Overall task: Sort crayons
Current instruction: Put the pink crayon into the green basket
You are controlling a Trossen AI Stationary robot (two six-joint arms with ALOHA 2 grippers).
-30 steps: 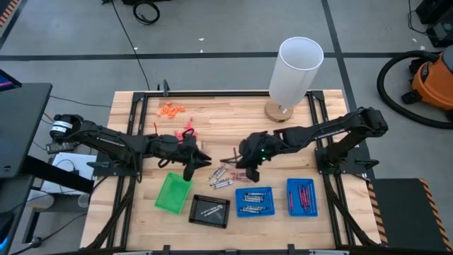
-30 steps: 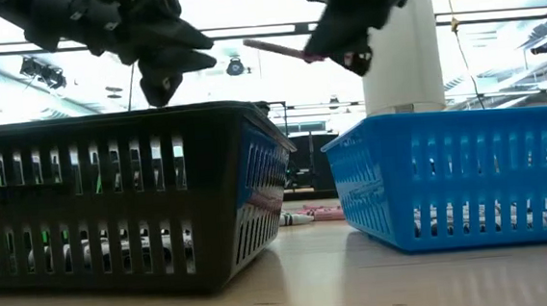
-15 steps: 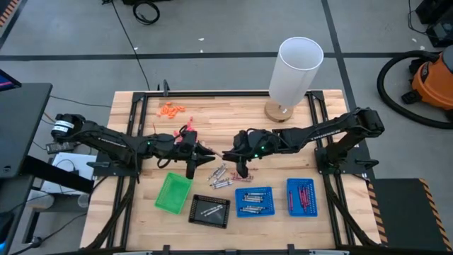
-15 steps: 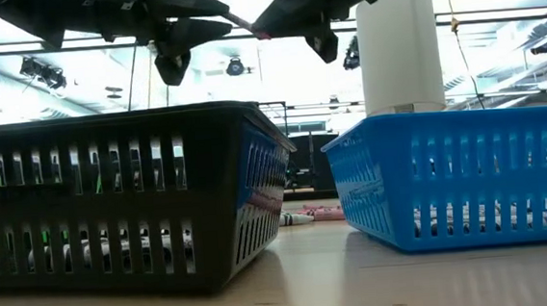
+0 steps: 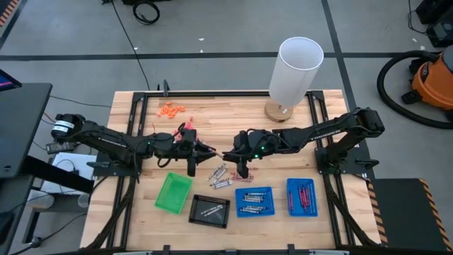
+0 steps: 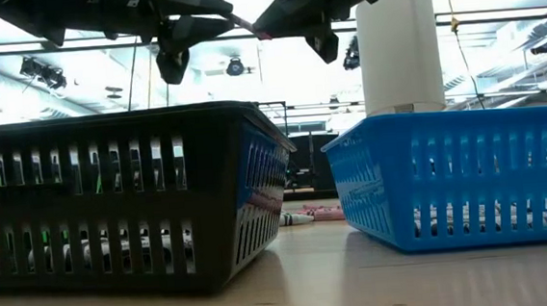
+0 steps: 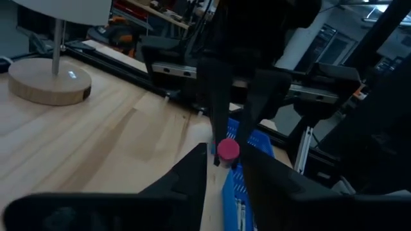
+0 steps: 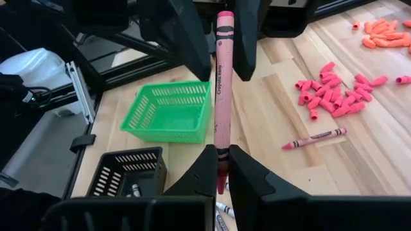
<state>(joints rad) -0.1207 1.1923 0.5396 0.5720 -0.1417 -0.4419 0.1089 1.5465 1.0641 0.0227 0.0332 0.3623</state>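
Observation:
My right gripper (image 5: 228, 154) is shut on a pink-red crayon (image 8: 223, 90) and holds it in the air over the table's middle. The crayon points toward the table's left. My left gripper (image 5: 207, 152) faces it, open. Its two fingers (image 8: 192, 45) stand on either side of the crayon's free end (image 7: 228, 149). I cannot tell whether they touch it. Loose crayons (image 5: 223, 177) lie on the table below. A single crayon (image 8: 314, 138) lies near the pink bits (image 8: 334, 96). My right gripper pinches the crayon's near end (image 8: 221, 168) between its two fingers. The crayon runs straight out ahead of the fingers, along them, toward the table's left. It is about level and lifted clear of the table.
Along the near edge stand a green tray (image 5: 173, 193), a black tray (image 5: 209, 210), a blue tray with grey-white crayons (image 5: 253, 202) and a blue tray with dark red crayons (image 5: 301, 196). Orange bits (image 5: 171, 110) and a white lamp (image 5: 294, 71) stand at the far side.
My right gripper has risen and gone toward the table's left with the crayon, turning it about level toward my left gripper. My left gripper has risen a little over the table's middle and swung up to face the crayon's free end, its fingers now on either side of it.

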